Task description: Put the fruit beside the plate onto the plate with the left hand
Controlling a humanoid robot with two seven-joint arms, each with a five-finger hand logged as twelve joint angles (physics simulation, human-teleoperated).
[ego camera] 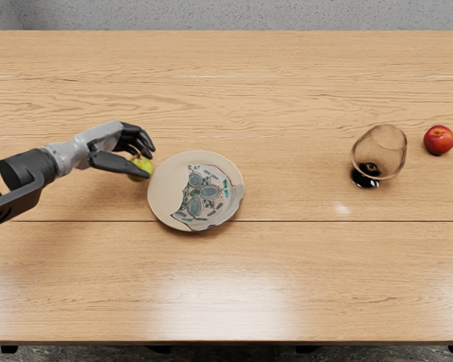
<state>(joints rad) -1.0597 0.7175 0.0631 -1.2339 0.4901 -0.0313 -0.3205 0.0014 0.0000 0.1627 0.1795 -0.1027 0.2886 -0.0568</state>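
A small yellow-green fruit (143,166) sits at the left rim of a round beige plate (166,197) with a blue-green pattern in its middle. My left hand (133,153) comes in from the left, its dark fingers curled over and around the fruit, thumb below it and the other fingers above. Most of the fruit is hidden by the hand, and I cannot tell if it rests on the table or is lifted. The right arm does not show.
A tilted wine glass (379,154) with a dark foot stands at the right, and a red apple (439,139) lies just right of it. The wooden table (226,286) stretches wide in front of the plate.
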